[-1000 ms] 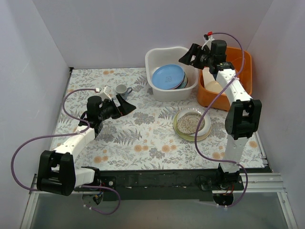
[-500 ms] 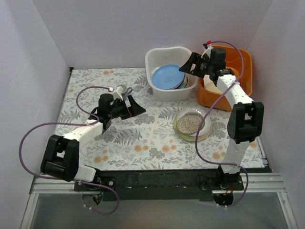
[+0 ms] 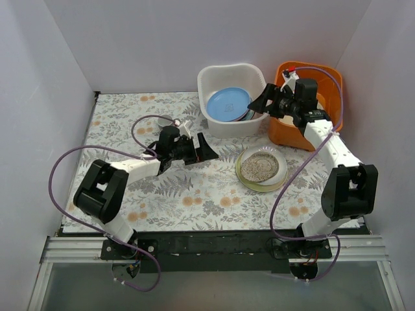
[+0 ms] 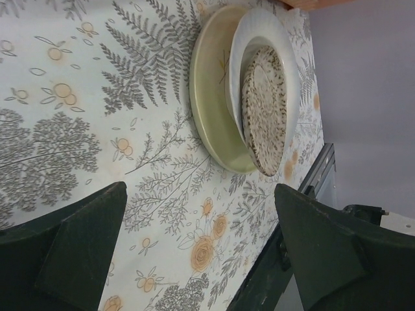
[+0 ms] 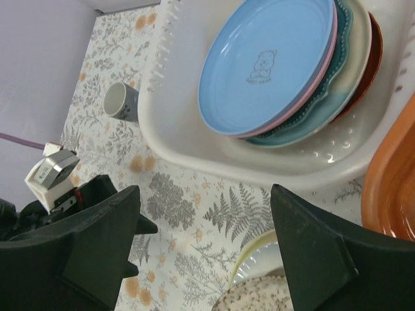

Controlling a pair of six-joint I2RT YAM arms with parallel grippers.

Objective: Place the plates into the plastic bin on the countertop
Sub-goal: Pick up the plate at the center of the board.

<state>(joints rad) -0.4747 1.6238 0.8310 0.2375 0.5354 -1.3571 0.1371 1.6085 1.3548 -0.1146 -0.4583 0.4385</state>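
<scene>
The white plastic bin [image 3: 211, 119] stands at the back of the countertop [image 3: 188, 188] and holds several stacked plates with a blue plate [image 3: 227, 103] on top; the right wrist view shows the blue plate [image 5: 266, 61] over pink, teal and red ones. A stack of three plates lies on the countertop: speckled beige plate [image 3: 260, 167] on a white plate on a cream-green plate [image 4: 211, 116]. My left gripper [image 3: 206, 149] is open and empty, low over the countertop left of that stack. My right gripper [image 3: 262, 101] is open and empty, raised beside the bin's right rim.
An orange tub [image 3: 321, 78] stands right of the bin, with a pale dish partly hidden inside. A small grey cup [image 5: 120, 101] sits left of the bin, behind the left arm. White walls enclose the countertop on three sides.
My left gripper has moved right across the countertop toward the plate stack. My right gripper has moved toward the front and slightly down from over the bin.
</scene>
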